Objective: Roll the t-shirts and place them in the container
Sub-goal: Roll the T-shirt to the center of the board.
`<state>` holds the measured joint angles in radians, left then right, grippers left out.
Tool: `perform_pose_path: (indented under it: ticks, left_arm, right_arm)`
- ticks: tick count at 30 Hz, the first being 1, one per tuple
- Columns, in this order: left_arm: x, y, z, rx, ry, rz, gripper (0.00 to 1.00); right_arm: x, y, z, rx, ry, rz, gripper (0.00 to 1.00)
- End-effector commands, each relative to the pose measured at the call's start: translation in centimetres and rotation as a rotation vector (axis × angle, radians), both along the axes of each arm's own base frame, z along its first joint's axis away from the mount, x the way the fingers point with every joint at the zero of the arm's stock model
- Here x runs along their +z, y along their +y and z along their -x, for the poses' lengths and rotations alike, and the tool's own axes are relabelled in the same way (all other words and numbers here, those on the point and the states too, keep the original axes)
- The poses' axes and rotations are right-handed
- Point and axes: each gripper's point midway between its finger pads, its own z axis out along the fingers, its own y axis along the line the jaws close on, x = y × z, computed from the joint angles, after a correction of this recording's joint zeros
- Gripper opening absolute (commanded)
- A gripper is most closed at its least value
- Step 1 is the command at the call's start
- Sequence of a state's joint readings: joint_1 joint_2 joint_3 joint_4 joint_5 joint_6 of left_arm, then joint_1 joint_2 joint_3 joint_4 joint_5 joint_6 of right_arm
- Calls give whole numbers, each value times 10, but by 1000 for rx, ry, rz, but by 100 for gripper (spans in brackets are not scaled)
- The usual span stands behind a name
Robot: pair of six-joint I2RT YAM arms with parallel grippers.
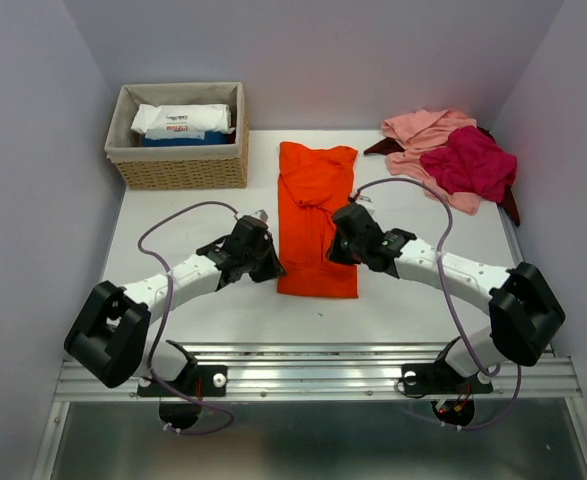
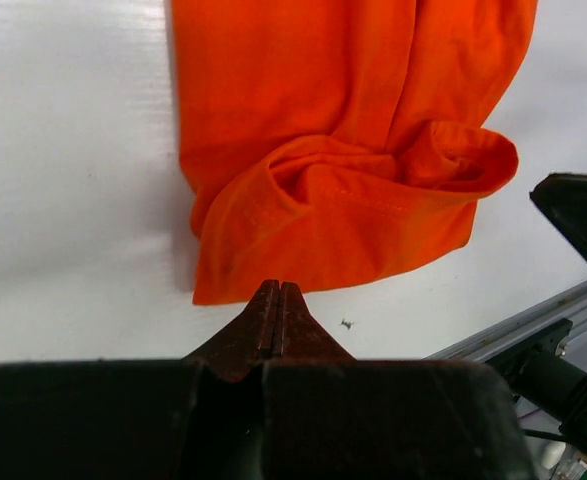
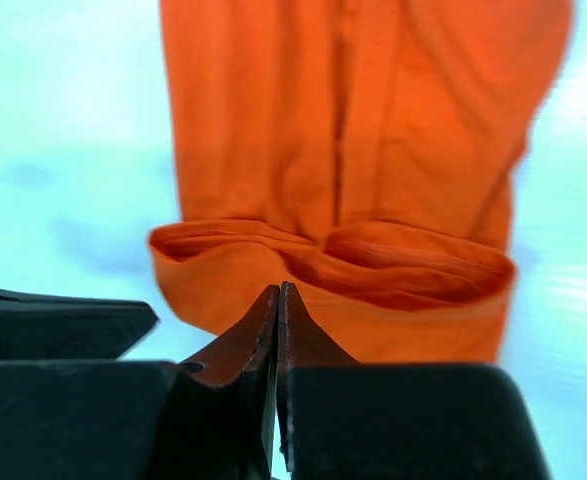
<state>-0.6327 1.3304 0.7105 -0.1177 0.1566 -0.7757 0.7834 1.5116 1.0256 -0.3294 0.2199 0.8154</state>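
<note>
Two hands pressed shut, gripping nothing: left hand (image 2: pixel 278 287) at the curled hem of the orange t-shirt (image 1: pixel 315 195) on the tabletop (image 1: pixel 303 320), right hand (image 3: pixel 278 290) over the fold. Risks a lopsided roll if pushed unevenly.

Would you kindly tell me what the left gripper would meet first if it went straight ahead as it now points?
The orange t-shirt. The left gripper, jaws shut, points at the shirt's bunched end just ahead, so it would probably push into that fold, though its height above the cloth is unclear.
</note>
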Motion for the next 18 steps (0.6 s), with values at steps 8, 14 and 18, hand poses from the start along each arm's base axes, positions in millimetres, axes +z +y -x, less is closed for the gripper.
perform_pose_path:
  ticks: [8, 14, 18]
  left_arm:
    - [9, -18, -39, 5, -92, 6, 0]
    - [-22, -8, -45, 55, -54, -71, 0]
    - [-37, -6, -44, 76, -31, -70, 0]
  right_arm:
    - [-44, -52, 20, -91, 94, 98, 4]
    - [-58, -74, -3, -105, 90, 175, 4]
    - [-81, -76, -3, -88, 119, 226, 4]
